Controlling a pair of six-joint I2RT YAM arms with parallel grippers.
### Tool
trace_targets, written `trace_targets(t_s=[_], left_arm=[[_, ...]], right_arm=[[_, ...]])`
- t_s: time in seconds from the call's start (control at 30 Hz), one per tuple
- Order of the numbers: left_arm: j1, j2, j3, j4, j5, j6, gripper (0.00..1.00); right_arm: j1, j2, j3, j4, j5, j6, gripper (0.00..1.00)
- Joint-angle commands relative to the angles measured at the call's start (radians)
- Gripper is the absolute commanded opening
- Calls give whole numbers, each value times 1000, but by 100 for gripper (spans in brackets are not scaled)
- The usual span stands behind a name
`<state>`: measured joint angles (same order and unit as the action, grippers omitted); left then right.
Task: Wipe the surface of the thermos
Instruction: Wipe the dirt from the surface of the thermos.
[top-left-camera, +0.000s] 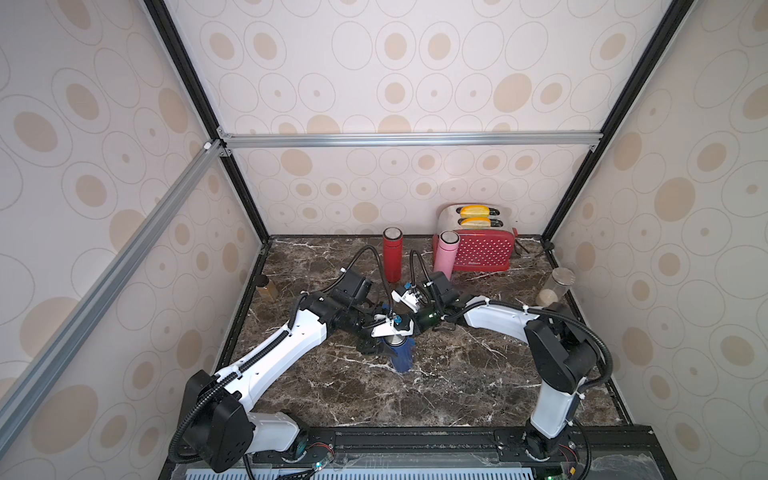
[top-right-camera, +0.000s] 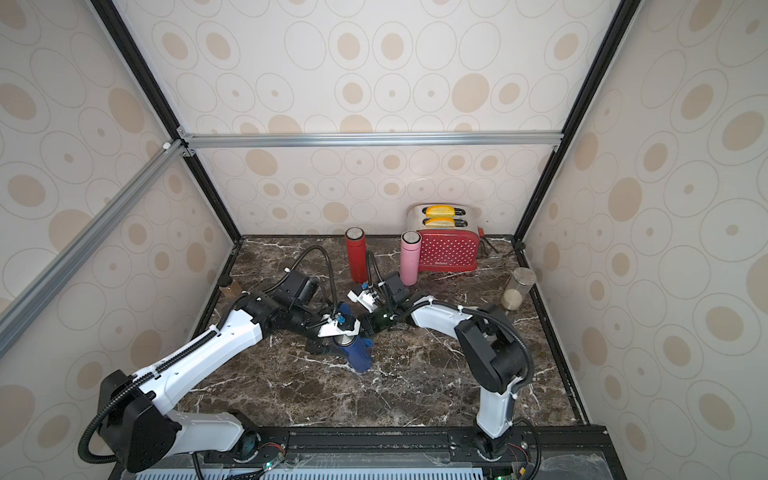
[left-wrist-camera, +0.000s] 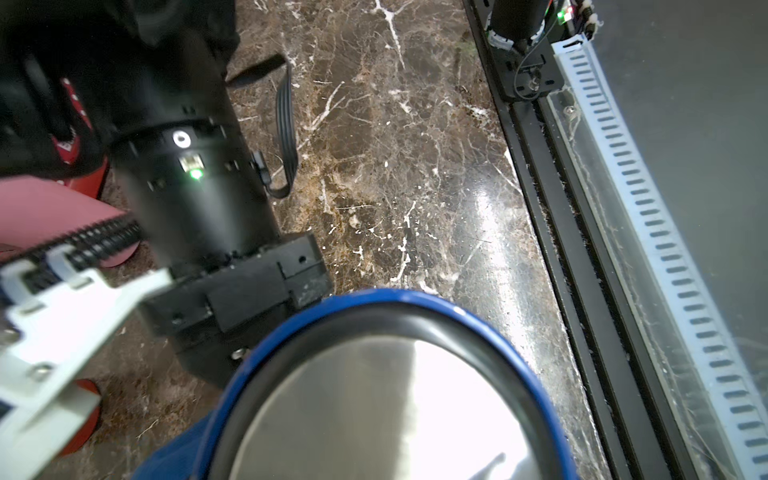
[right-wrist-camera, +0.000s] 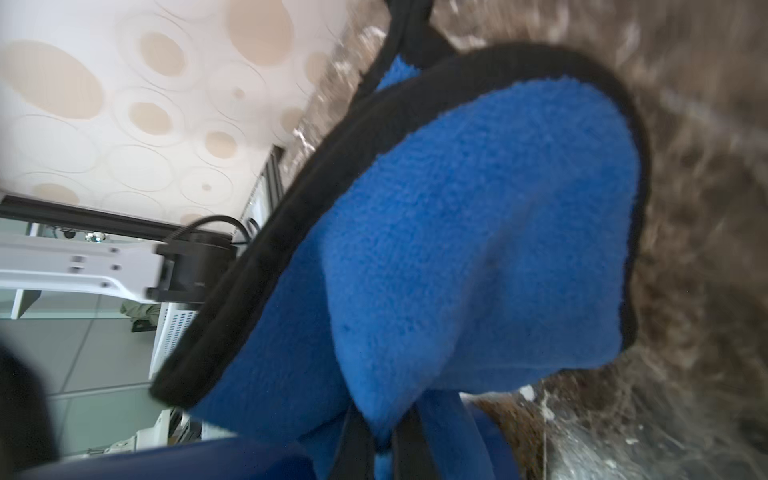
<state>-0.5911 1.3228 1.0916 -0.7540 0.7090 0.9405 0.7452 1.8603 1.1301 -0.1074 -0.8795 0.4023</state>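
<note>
A dark blue thermos (top-left-camera: 401, 360) with a silver cap (left-wrist-camera: 374, 395) stands mid-table, seen in both top views. My left gripper (top-left-camera: 388, 345) reaches in from the left and is shut on its upper part; the cap fills the left wrist view and hides the fingers there. My right gripper (right-wrist-camera: 388, 440) is shut on a blue cloth (right-wrist-camera: 478, 249) with a black hem. In a top view the cloth (top-right-camera: 368, 343) lies against the right side of the thermos (top-right-camera: 359, 359). The right gripper itself is mostly hidden under the left wrist's camera mount.
Behind the arms stand a red thermos (top-left-camera: 392, 254), a pink thermos (top-left-camera: 446, 254) and a red toaster (top-left-camera: 482, 245). A glass jar (top-left-camera: 555, 286) sits at the right edge, a small jar (top-left-camera: 266, 289) at the left edge. Both wrists nearly touch.
</note>
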Motion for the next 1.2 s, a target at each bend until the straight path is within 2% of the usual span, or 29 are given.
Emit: trace_targets(t_s=[0.0, 0.27, 0.37, 0.5, 0.7, 0.83, 1.07, 1.17], left_arm=[[-6, -28, 10, 62, 10, 43, 0], [-12, -22, 2, 58, 0, 38, 0], [-17, -13, 2, 53, -8, 38, 0], [-20, -10, 6, 48, -20, 41, 0], [-20, -9, 9, 43, -32, 45, 0], [-20, -8, 21, 19, -39, 37, 0], [-20, -15, 42, 9, -72, -103, 0], [-20, -13, 52, 0, -81, -204, 0]], right_arm=[[10, -21, 12, -22, -48, -44, 0], [-2, -137, 226, -350, -162, -199, 0], [-5, -133, 246, -359, -189, -197, 0], [0, -75, 174, -249, -194, -140, 0], [11, 66, 68, -134, -119, -123, 0], [9, 83, 26, -124, -46, -130, 0], [-18, -100, -25, -271, 256, -135, 0], [-21, -184, -47, -295, 332, -121, 0]])
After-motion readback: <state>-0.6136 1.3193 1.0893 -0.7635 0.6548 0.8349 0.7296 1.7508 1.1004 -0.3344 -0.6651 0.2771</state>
